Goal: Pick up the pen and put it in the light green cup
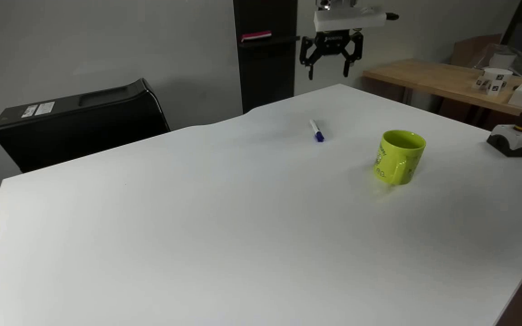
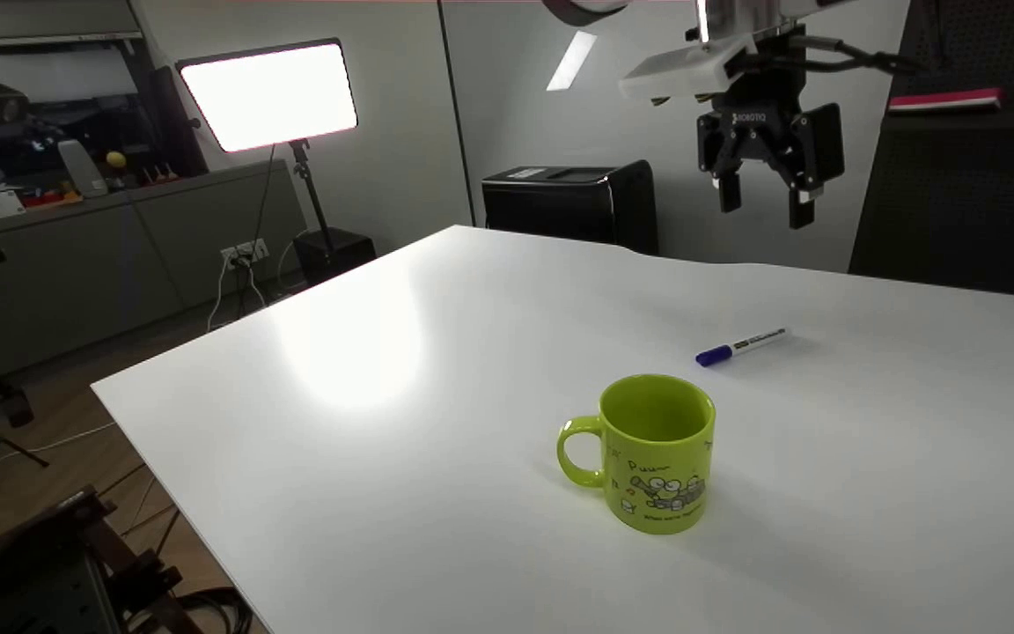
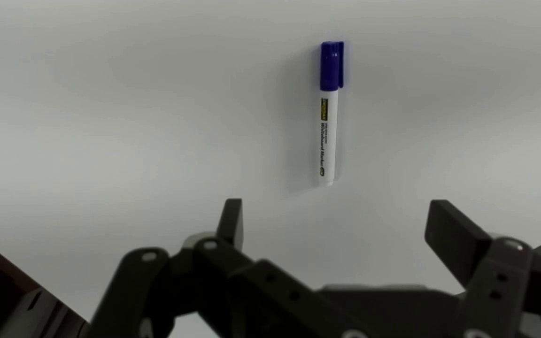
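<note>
The pen is a white whiteboard marker with a blue cap. It lies flat on the white table in both exterior views (image 1: 316,131) (image 2: 743,346). In the wrist view the pen (image 3: 329,112) is upright in the picture, cap at the top, its white end just above the line of the fingertips. The light green cup (image 1: 388,160) stands upright with its opening up; it also shows in an exterior view (image 2: 658,480), handle to the left. It is out of the wrist view. My gripper (image 1: 328,76) (image 2: 765,216) (image 3: 336,220) is open and empty, well above the table.
The white table (image 1: 197,235) fills the foreground. An emergency stop button box (image 1: 518,138) sits at its right edge. A wooden table (image 1: 428,77) with white boxes stands behind. A black case (image 1: 79,122) and a lit panel lamp (image 2: 269,95) stand beyond the table.
</note>
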`<state>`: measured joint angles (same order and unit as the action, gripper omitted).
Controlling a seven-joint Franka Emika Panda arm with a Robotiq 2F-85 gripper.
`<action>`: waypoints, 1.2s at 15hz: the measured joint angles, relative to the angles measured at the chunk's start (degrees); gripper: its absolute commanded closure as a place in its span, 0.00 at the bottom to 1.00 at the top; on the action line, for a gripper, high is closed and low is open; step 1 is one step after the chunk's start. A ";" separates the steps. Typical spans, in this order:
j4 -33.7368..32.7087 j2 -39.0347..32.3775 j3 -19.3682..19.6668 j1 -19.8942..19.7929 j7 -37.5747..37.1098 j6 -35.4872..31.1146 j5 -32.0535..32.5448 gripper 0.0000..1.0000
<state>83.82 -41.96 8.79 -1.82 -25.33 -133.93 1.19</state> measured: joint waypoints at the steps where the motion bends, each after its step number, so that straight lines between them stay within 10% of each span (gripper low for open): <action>1: -0.65 -1.22 0.00 0.13 -0.01 -0.14 -0.06 0.00; 18: -5.07 -9.68 -0.84 -0.04 2.03 -0.24 -2.58 0.00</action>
<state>78.75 -51.65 7.95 -1.86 -23.30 -134.17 -1.39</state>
